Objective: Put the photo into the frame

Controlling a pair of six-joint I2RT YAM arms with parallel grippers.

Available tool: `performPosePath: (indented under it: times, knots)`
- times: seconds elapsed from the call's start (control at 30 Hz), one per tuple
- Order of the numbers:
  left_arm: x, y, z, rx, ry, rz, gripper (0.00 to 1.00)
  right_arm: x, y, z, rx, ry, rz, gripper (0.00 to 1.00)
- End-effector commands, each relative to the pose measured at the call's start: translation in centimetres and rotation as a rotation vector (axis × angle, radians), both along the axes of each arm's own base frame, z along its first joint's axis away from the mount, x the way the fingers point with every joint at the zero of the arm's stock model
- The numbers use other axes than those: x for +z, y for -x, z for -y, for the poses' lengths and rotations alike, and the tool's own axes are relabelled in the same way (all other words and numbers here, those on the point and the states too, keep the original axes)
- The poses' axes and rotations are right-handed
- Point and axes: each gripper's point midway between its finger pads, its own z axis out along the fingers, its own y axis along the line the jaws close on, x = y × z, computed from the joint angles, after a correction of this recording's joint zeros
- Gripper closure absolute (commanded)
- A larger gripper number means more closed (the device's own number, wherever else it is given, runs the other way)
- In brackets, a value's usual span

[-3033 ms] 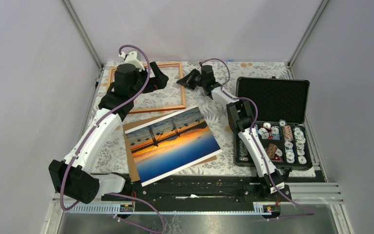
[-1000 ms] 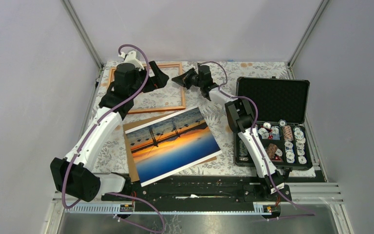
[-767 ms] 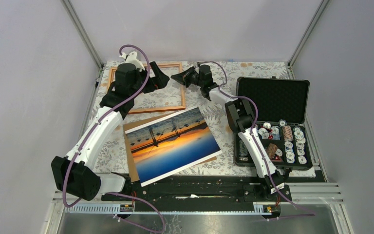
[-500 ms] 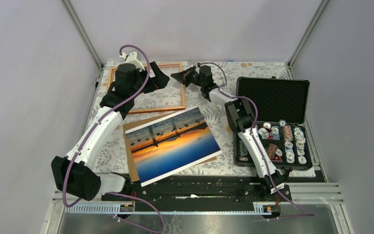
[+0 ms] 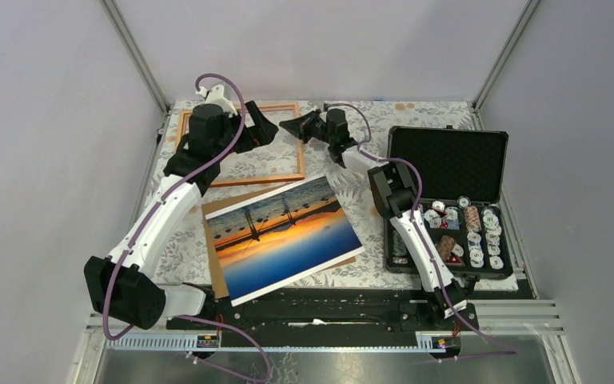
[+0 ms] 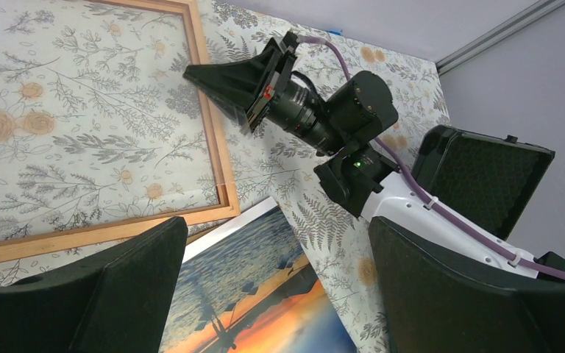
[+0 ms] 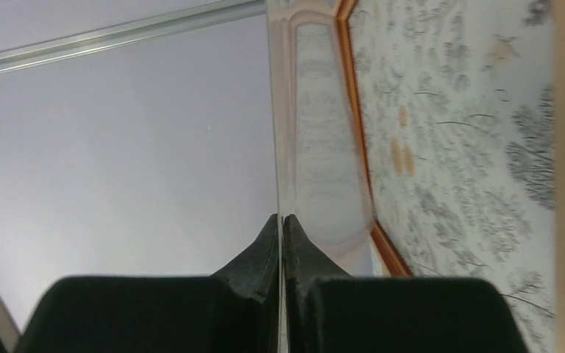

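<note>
The photo (image 5: 284,236) lies face up on the brown backing board (image 5: 244,197) near the tabletop's (image 5: 352,192) front, apart from the frame (image 5: 264,178) at the far left. It looks light, bendy and easily creased, so a pinch at a white-bordered corner seems best. The left end effector (image 5: 262,130) hangs spread wide over the frame, grasping nothing. The right end effector (image 7: 280,220) is clenched on a thin clear pane (image 7: 316,147) by the frame's right rail, having edged left and farther back since three seconds ago, while the photo has not moved.

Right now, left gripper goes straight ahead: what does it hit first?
Probably the right gripper, jaws shut on a thin clear pane above the orange-brown wooden frame's right rail; the pane may come first.
</note>
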Motion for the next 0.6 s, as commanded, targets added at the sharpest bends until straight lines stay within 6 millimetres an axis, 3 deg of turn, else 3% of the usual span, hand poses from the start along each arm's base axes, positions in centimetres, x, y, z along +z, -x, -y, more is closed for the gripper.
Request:
performPosePath:
  times: [0.0, 0.27, 0.4, 0.57]
  knots:
    - [1.6, -0.4, 0.2, -0.009, 0.026, 0.057, 0.01, 2.2, 1.4, -1.6, 0.016, 0.070, 0.086, 0.94]
    - [1.3, -0.6, -0.1, 0.002, 0.018, 0.052, 0.01, 0.4, 1.2, -1.9, 0.018, 0.017, -0.028, 0.94]
    - [0.6, -1.1, -0.3, 0.013, 0.013, 0.035, 0.01, 0.5, 1.2, -1.9, 0.015, 0.028, 0.000, 0.94]
    - [0.3, -1.2, -0.4, 0.017, 0.013, 0.029, 0.01, -1.5, 1.0, -2.1, 0.014, 0.118, 0.048, 0.94]
